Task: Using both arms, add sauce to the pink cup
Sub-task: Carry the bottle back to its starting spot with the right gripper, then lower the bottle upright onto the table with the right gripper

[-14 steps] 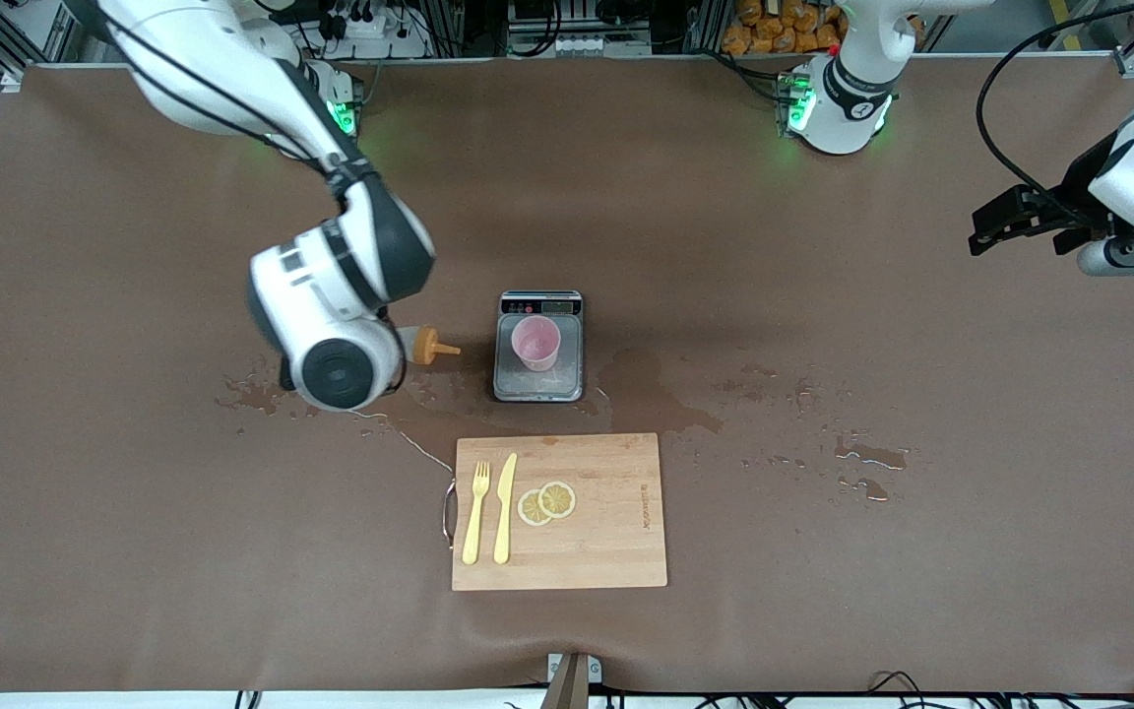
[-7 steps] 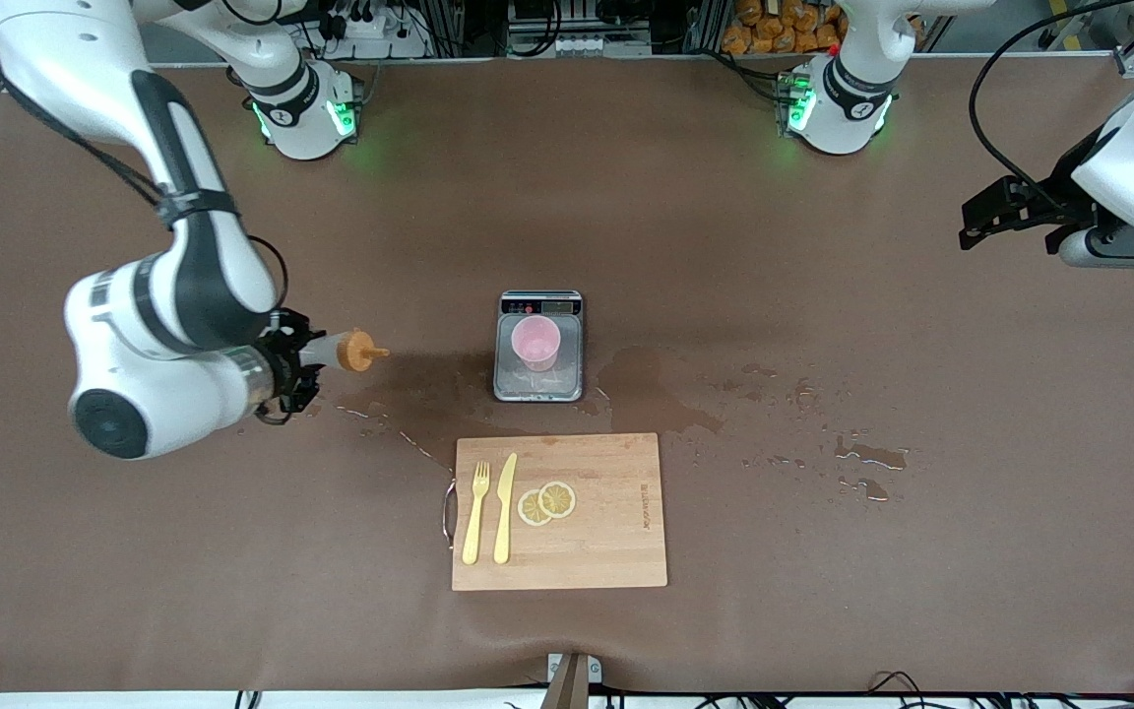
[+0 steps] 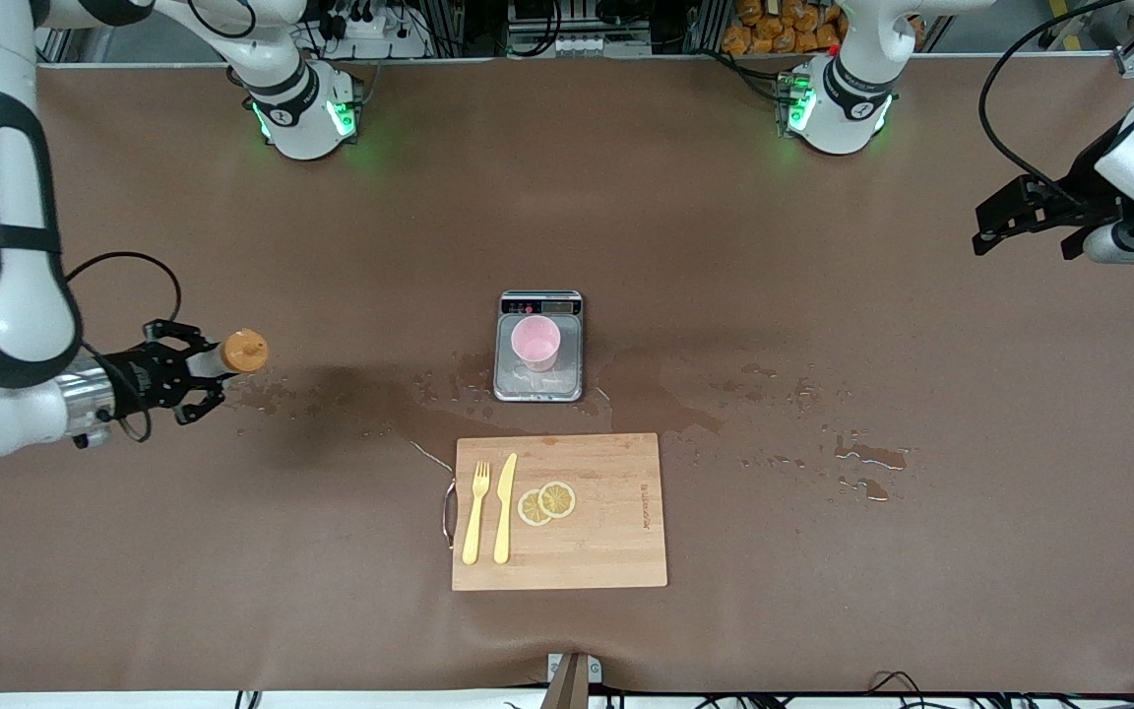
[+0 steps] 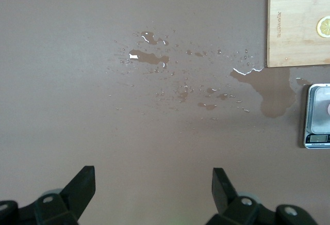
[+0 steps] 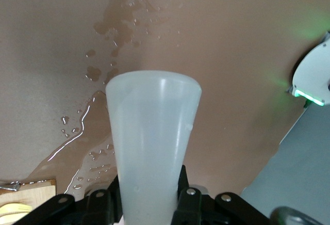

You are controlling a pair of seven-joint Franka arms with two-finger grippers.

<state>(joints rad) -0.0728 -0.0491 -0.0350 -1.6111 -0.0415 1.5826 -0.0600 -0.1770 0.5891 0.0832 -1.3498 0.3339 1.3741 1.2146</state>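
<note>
The pink cup (image 3: 535, 343) stands upright on a small scale (image 3: 538, 382) at mid table. My right gripper (image 3: 183, 372) is shut on the sauce bottle (image 3: 230, 354), a whitish bottle with an orange cap, and holds it in the air over the right arm's end of the table, well apart from the cup. In the right wrist view the bottle's body (image 5: 153, 142) fills the space between the fingers (image 5: 192, 204). My left gripper (image 3: 1010, 219) hangs open and empty over the left arm's end of the table; its fingertips (image 4: 85, 183) stand wide apart above bare table.
A wooden cutting board (image 3: 587, 551) with a yellow fork (image 3: 474, 512), a yellow knife (image 3: 504, 507) and lemon slices (image 3: 546, 502) lies nearer the camera than the scale. Wet puddles (image 3: 656, 394) spread around the scale and toward both ends (image 4: 149, 57).
My right arm has swung away from beside the scale toward its own end of the table, carrying the bottle with it. The left arm has shifted only slightly.
</note>
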